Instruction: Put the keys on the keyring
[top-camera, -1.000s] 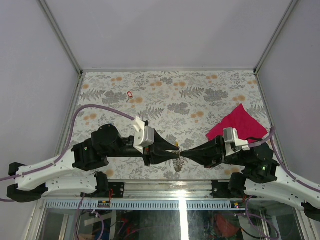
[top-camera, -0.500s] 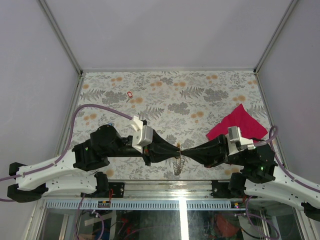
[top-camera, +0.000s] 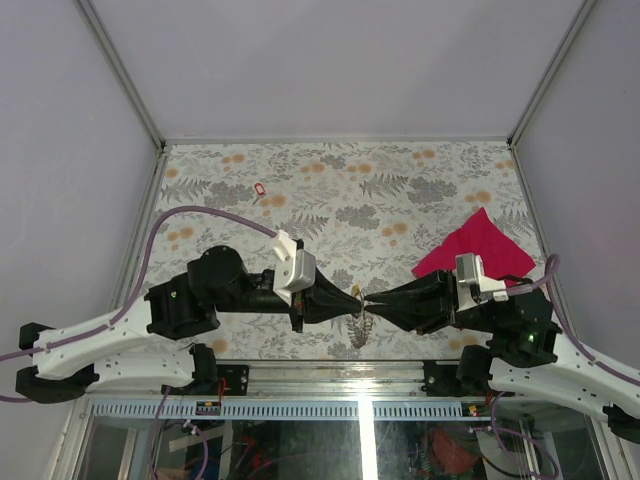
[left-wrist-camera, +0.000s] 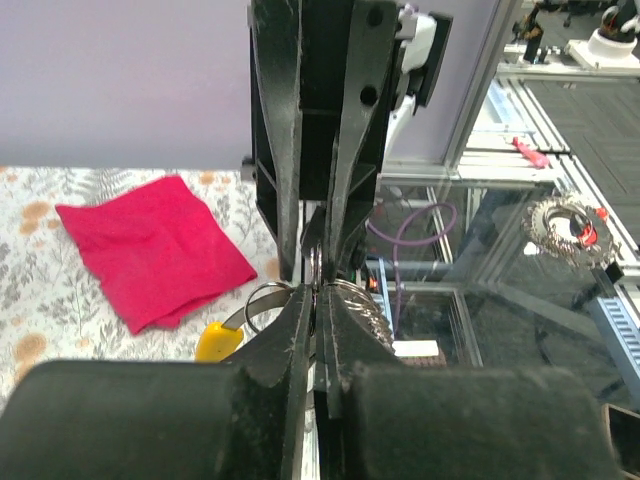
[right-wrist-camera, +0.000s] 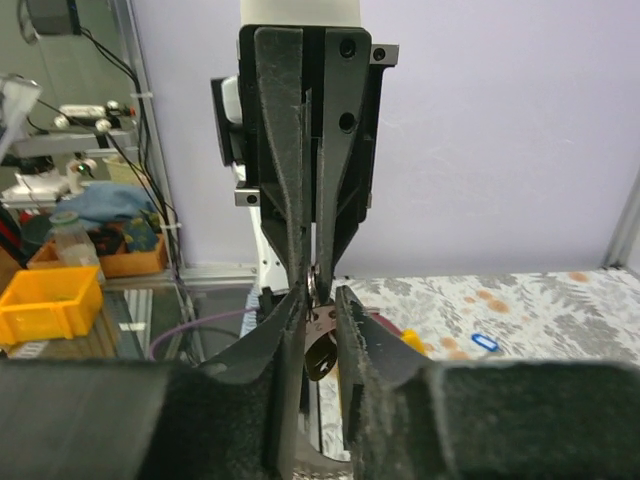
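In the top view my two grippers meet tip to tip above the table's near edge. My left gripper is shut on the keyring, a thin silvery loop with a yellow piece hanging at its left. The keyring dangles below the tips. My right gripper stands open by a narrow gap. A silvery piece hangs between its fingers from the pinched metal above. A red key lies far back left on the table. A blue key lies on the table.
A magenta cloth lies on the flowered table behind my right arm. Grey walls close in the back and both sides. The table's metal front edge runs just below the grippers.
My left gripper has closed on the keyring. My right gripper has opened from shut and drawn slightly back to the right, leaving a small gap between the tips.
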